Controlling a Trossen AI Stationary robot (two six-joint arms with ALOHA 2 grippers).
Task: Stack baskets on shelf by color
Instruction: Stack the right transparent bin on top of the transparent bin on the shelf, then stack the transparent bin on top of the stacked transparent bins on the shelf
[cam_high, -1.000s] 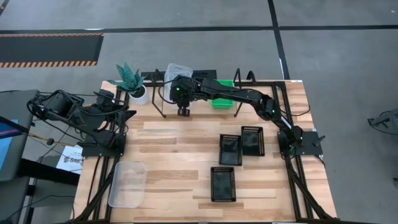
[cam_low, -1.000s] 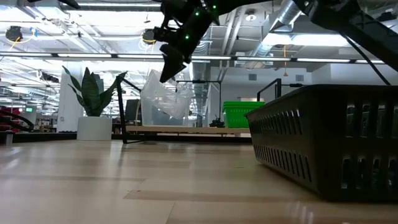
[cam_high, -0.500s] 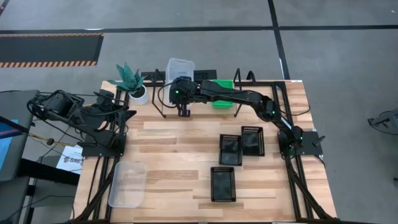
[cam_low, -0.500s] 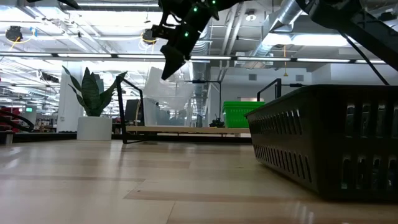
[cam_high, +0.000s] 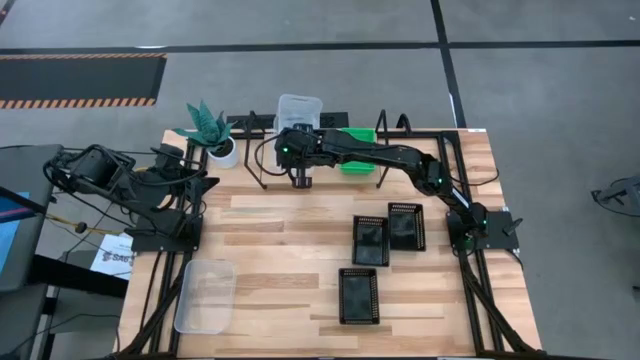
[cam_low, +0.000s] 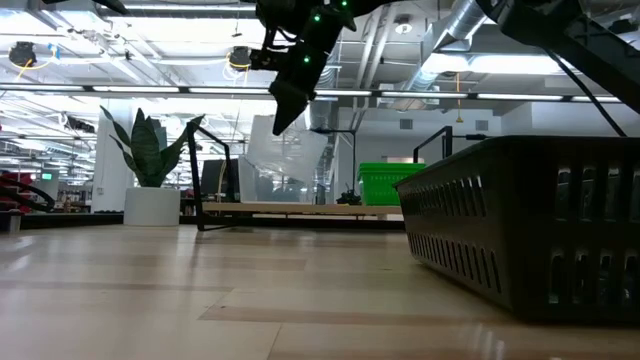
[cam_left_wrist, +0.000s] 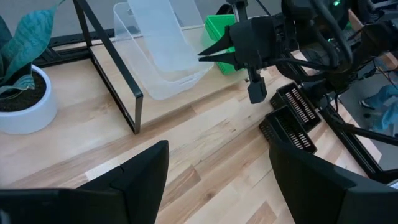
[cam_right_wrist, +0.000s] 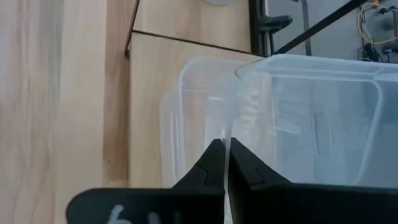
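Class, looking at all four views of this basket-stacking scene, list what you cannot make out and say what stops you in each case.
- Green baskets, high view: the right arm crosses them, so their number is hidden.
- Shelf, low view: seen edge-on, top surface hidden.
- Black baskets, low view: the nearest one blocks the others.
- Clear basket pinched by the right gripper, right wrist view: its far end is cut off by the picture edge.
- Left gripper, low view: its fingertips lie beyond the edge.

— What stood at the table's far left corner?
— A teal-leaved plant (cam_high: 207, 124) in a white pot (cam_high: 224, 151).
— And off the table's left edge?
— A printed paper sheet (cam_high: 110, 257).
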